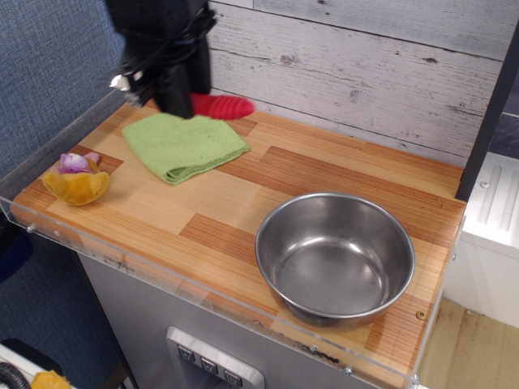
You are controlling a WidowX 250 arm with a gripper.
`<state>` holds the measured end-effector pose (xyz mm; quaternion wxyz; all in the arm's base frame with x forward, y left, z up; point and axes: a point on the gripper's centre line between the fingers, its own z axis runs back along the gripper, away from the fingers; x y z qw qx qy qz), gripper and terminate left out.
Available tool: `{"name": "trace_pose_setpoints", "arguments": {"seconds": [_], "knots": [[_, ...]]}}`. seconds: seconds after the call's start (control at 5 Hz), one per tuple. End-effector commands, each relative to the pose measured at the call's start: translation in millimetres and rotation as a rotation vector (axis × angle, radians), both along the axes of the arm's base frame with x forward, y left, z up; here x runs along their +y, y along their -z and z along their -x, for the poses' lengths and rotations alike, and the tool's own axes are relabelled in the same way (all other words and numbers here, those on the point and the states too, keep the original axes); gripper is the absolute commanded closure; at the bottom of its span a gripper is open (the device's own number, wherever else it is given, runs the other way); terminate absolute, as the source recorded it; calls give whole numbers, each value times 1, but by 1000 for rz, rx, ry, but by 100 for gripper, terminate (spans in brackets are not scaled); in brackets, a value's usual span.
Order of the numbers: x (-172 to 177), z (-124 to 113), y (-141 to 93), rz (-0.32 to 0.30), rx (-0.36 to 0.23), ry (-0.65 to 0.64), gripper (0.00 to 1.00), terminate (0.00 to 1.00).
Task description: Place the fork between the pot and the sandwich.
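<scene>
Carrying the small fork (212, 104) with its red ribbed plastic handle, the dark robot gripper (174, 93) hangs above the far edge of the folded green cloth (183, 138). Its claw is clenched on the fork near the neck: the red handle sticks out level on the side toward the large round shiny stainless-steel pot (335, 258), while a blurred glint of grey tines shows on the opposite side, toward the blue wall. The fork is in the air, touching neither the cloth nor the striped wooden tabletop (324, 174).

As for progress, pickup is done and the placing remains. The target gap lies nearer the camera than the cloth's front edge, on bare wood between the pot and the small orange-yellow toy sandwich (76, 179) topped with purple and pink bits. That sandwich sits beyond the cloth's left corner, close to the clear plastic rim, well apart from the pot. Judging from this, the arm must bring the fork forward past the cloth, lower it onto the wood, then let go.

The arm comes down from the top of the frame, roughly upright, its black body with loose cabling hiding the back corner behind the cloth. Motion blur makes the fingertips themselves hard to separate.
</scene>
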<state>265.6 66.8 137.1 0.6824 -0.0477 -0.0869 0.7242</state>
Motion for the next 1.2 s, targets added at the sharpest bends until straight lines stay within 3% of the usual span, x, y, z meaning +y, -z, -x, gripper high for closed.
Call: {"name": "trace_pose_setpoints", "arguments": {"seconds": [0.0,0.4,1.0], "knots": [[3,7,37,-8,46,-24,100,0],[15,4,85,-23,129,-31,100,0],[-33,-5,120,-16,115,49,100,0]]}}
